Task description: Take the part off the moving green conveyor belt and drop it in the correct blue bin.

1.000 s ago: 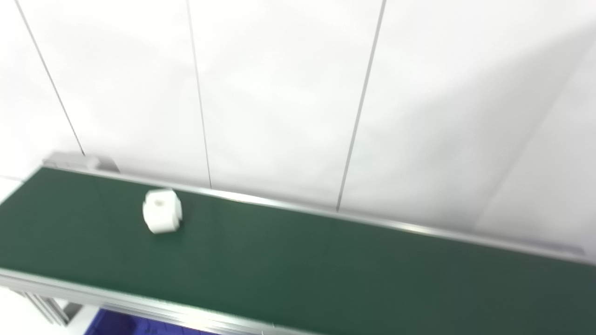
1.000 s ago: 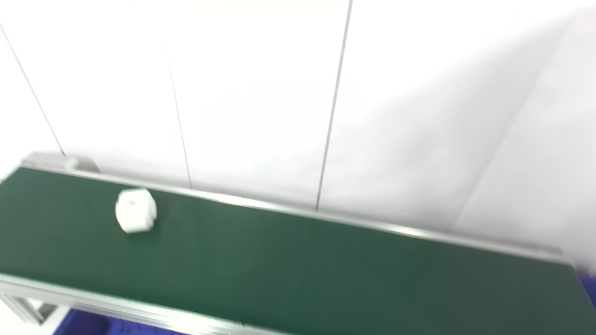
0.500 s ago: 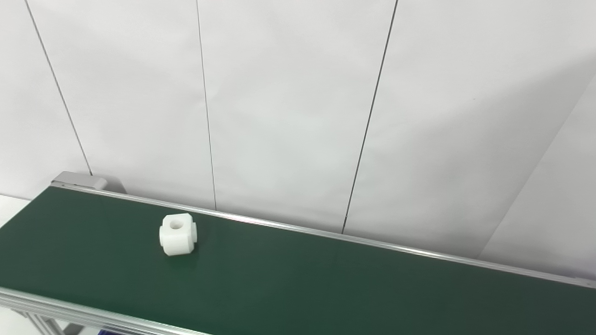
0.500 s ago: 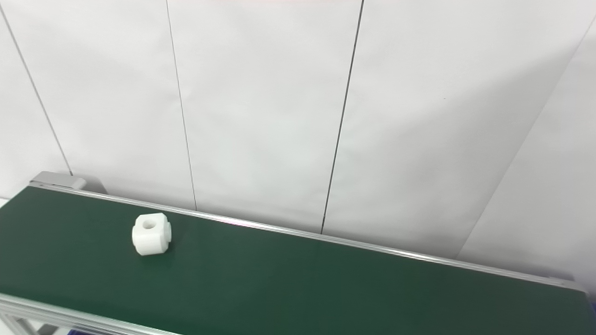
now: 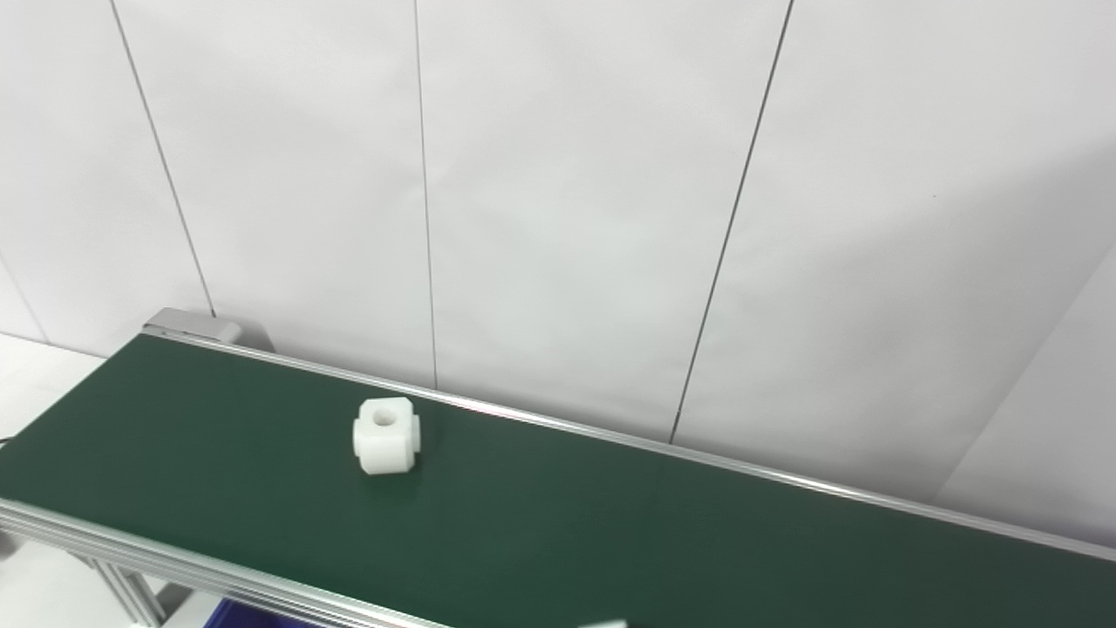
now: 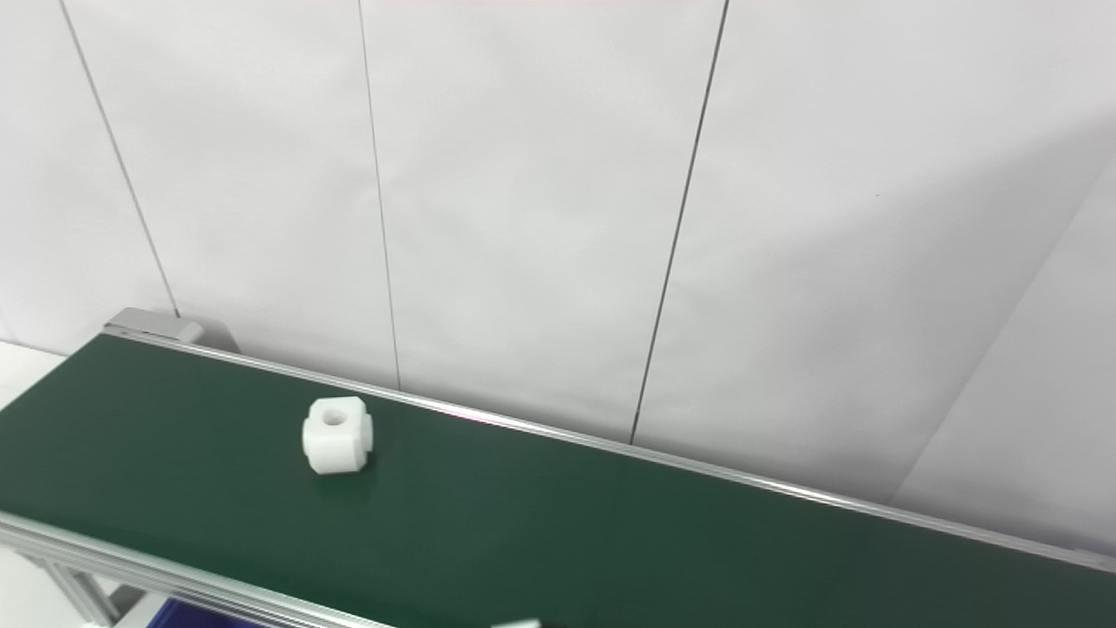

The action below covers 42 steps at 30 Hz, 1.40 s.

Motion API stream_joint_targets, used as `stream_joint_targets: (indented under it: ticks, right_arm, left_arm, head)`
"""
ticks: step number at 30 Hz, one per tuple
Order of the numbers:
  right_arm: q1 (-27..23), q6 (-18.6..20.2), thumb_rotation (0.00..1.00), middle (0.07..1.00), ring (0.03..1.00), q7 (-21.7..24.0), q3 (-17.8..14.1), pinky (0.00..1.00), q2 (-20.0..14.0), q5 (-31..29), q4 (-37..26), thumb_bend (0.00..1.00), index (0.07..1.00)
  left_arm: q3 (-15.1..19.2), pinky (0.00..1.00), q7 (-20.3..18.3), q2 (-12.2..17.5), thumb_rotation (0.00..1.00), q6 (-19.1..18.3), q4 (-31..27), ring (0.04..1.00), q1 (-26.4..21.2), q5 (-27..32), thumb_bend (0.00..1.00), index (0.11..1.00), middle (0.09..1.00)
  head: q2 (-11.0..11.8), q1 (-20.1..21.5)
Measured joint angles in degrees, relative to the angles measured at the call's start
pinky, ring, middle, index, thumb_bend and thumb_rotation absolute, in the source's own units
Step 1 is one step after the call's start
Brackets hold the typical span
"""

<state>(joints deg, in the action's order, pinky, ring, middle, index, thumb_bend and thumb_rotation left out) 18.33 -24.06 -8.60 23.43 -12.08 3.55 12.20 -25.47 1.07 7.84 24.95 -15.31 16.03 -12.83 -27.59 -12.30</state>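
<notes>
Part: a small white plastic block with chamfered corners and a round hole in its top face; it sits on the belt in the lower left of the frame, nearer the far rail than the near one.
Belt: a long dark green conveyor belt with silver aluminium side rails, running from the left edge down to the lower right corner.
Bin: only a sliver of a blue bin shows below the near rail, at the bottom left; its inside is hidden.
Left hand: not in either view, so whether its fingers are apart or together cannot be told.
Right hand: also out of view; a pale scrap at the bottom edge, right of centre, is too small to name.
Orientation: the part rests flat with its hole opening straight up; in both views one flat side faces the camera and short stubs stick out to the left and right.
Long axis: none is clear; the block looks about as wide as it is tall, and the bore runs vertically.
Risk, timing: the belt carries the part along, so a reach aimed at its present spot would likely close on bare belt.
Risk, grip: the chamfered corners offer poor purchase; fingers landing on them could squeeze the part out or tip it over.
Risk, sorting: with the bins almost wholly hidden, a drop could go into the wrong one or hit the near rail.
</notes>
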Motion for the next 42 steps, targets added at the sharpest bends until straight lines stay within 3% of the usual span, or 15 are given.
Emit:
stream_joint_targets:
  ticks: [4,10,15,23,28,34,42]
  right_arm:
    - [0.16,0.00,0.95,0.972,0.955,0.26,-0.17,0.97,0.34,0.26,-0.75,0.84,1.000]
    - [0.14,0.00,0.99,0.977,0.957,1.31,-1.15,0.99,0.98,0.00,-0.76,0.83,1.000]
    - [0.21,-0.01,1.00,0.983,0.963,2.32,-2.14,1.00,1.04,-0.28,-0.82,0.81,1.000]
    - [0.48,-0.05,1.00,0.982,0.953,3.84,-3.49,1.00,1.39,-0.74,-1.00,0.79,1.000]
    - [0.63,-0.09,1.00,0.978,0.943,4.55,-3.91,1.00,1.61,-0.70,-1.01,0.77,1.000]
    - [0.89,-0.09,1.00,0.972,0.943,4.56,-3.84,0.99,1.98,-0.30,-1.22,0.78,1.000]
    - [1.61,-0.09,1.00,0.974,0.949,4.74,-3.75,0.99,2.55,-0.27,-1.95,0.79,1.000]
  left_arm:
    - [4.66,0.71,-0.82,0.00,0.80,-0.52,-2.21,0.836,-3.60,-1.72,0.78,0.846,0.860]
    - [11.64,0.77,-1.83,1.08,0.71,-2.01,-2.27,0.881,-10.27,-10.81,0.84,0.879,0.894]
    - [14.74,0.89,-2.47,2.72,0.57,-3.06,-0.92,0.932,-15.80,-19.18,0.80,0.897,0.931]
    - [17.53,0.88,-3.84,7.12,0.45,-4.61,3.56,0.924,-22.90,-23.89,0.82,0.883,0.898]
    - [18.01,0.84,-4.41,9.71,0.46,-6.36,6.82,0.900,-26.49,-27.18,0.84,0.876,0.875]
    - [17.14,0.82,-5.15,12.73,0.42,-8.20,15.72,0.881,-30.79,-31.55,0.86,0.859,0.849]
    - [13.35,0.73,-5.94,13.60,0.40,-10.33,25.52,0.818,-35.51,-33.95,0.89,0.856,0.835]
  head:
    - [-0.18,-1.05]
    - [-0.53,-2.90]
    - [-0.88,-3.87]
    - [-0.88,-3.61]
    - [-1.41,-3.17]
    - [-2.02,-2.47]
    - [-2.29,-1.85]
